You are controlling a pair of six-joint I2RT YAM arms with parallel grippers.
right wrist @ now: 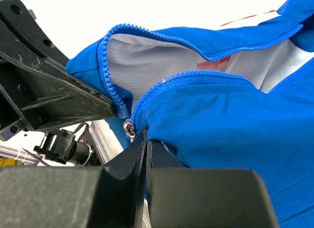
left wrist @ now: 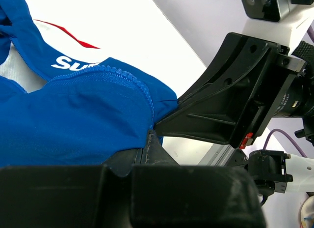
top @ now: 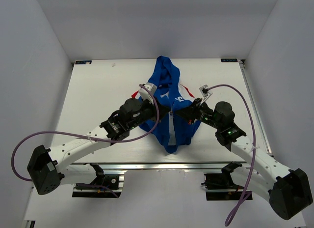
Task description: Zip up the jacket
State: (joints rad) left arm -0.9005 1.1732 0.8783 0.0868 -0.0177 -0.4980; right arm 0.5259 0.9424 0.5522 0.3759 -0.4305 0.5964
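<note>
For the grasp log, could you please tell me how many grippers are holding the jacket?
2. The left gripper pinches one front edge of the jacket; the right gripper the other, beside the zipper slider.

A white table sits between grey walls, a metal rail edging it.

In the frame's centre the jacket lies on the table, its hood toward the top edge, with the left gripper reaching in from the left and the right gripper from the right, seemingly meeting at its middle.
</note>
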